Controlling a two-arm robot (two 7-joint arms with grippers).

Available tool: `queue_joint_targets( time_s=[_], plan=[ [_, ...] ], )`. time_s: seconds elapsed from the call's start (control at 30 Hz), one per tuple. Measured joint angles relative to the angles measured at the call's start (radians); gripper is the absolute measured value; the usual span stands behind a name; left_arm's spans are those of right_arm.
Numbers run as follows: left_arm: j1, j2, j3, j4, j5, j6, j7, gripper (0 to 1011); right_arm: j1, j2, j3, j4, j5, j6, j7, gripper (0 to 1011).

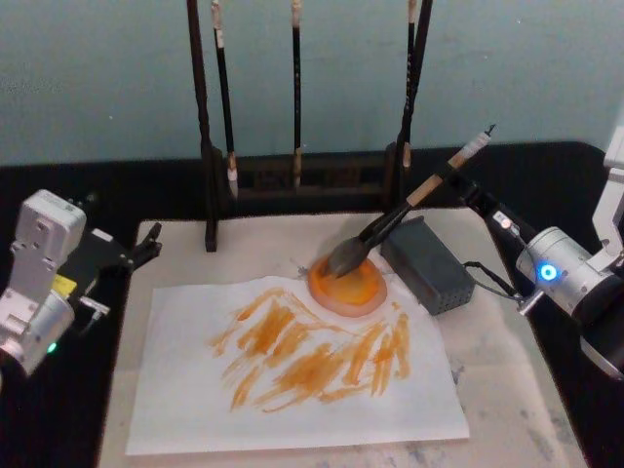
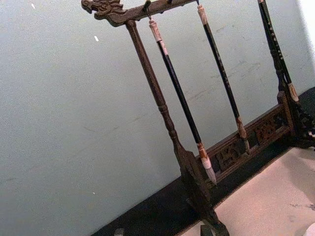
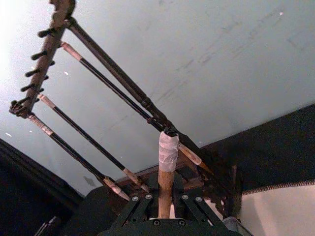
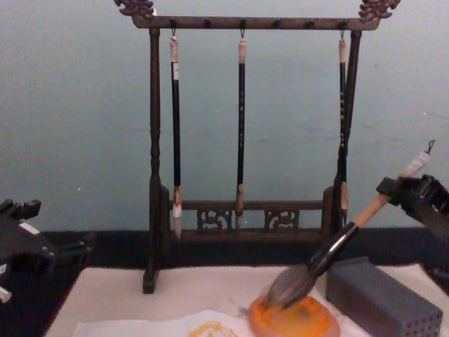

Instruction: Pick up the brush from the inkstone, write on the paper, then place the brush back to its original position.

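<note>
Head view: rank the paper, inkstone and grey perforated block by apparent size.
1. paper, largest by far.
2. grey perforated block and inkstone look about alike. The block is perhaps slightly bigger, but it is too close to rank.

Nothing legible anywhere: just orange daubs across the paper, lower centre of the head view, forming no readable character.

Bench, black top. Carries one beige felt mat across its middle and one dark wooden brush stand at the mat's back edge.
</note>
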Motion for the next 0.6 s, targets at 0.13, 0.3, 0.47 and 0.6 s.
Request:
queue_joint_targets(
  time_s=[0.13, 0.3, 0.47, 0.6],
  plan=[
    [0.000, 0.000, 0.000, 0.000, 0.000, 0.000, 0.000, 1001, 0.011, 0.000, -0.004, 0.021, 0.019, 0.013, -0.001, 168],
    [0.000, 0.000, 0.000, 0.000, 0.000, 0.000, 0.000, 1001, 0.021, 0.003, -0.007, 0.042, 0.047, 0.028, 0.000, 168],
    [0.000, 0.000, 0.000, 0.000, 0.000, 0.000, 0.000, 1001, 0.023, 0.009, -0.010, 0.050, 0.067, 0.035, -0.001, 168],
    [0.000, 0.000, 0.000, 0.000, 0.000, 0.000, 0.000, 1001, 0.023, 0.016, -0.013, 0.052, 0.085, 0.039, -0.001, 168]
  ],
)
